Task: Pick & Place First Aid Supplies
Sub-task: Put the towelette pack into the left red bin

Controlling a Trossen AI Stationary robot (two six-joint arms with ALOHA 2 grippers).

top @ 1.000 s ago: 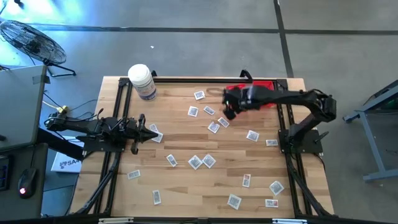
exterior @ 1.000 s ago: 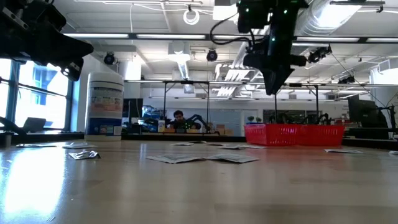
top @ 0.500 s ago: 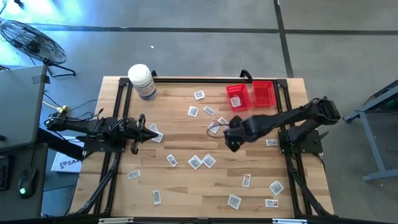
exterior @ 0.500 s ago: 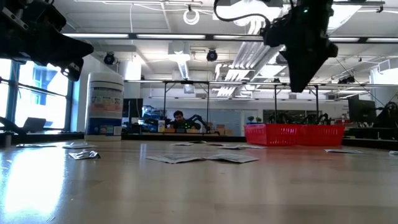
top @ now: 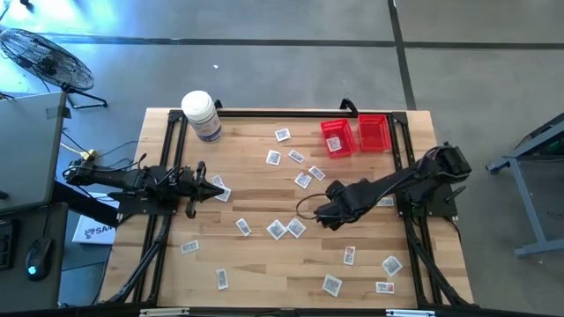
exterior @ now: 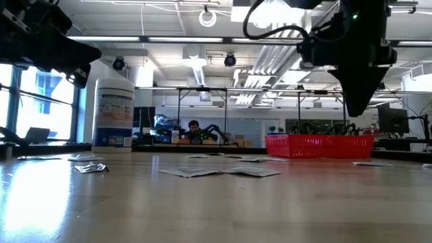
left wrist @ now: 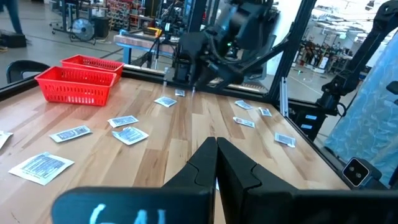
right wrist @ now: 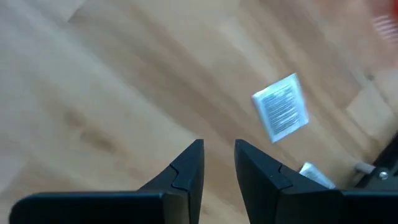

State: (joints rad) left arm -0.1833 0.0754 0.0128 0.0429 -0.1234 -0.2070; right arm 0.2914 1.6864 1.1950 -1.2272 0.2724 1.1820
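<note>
A: Where is the right pincer (top: 322, 214) hanging at this moment?

B: It is hovering over the middle of the worktop (top: 256, 264), right of a pair of packets (top: 286, 229), with its fingers (right wrist: 186, 168) standing a narrow gap apart and gripping nothing.

A: And the first aid supplies?

B: They are lying scattered flat all over the wood. Two packets are showing in the right wrist view, off to one side of the fingers rather than between them. The two red mesh baskets (top: 355, 136) are sitting at the far right edge, and the white bottle (top: 202, 115) is standing at the far left corner.

A: What is the left pincer (left wrist: 216, 163) doing?

B: It is waiting at the left side, fingers pressed together, empty.

A: What could be going wrong from here?

B: I am judging the gap too narrow and off the packet's line; coming down like that, a fingertip could be landing on the packet and sliding it away. These thin flat packets are also lying flush, so the tips may be scraping wood and closing on nothing.
</note>
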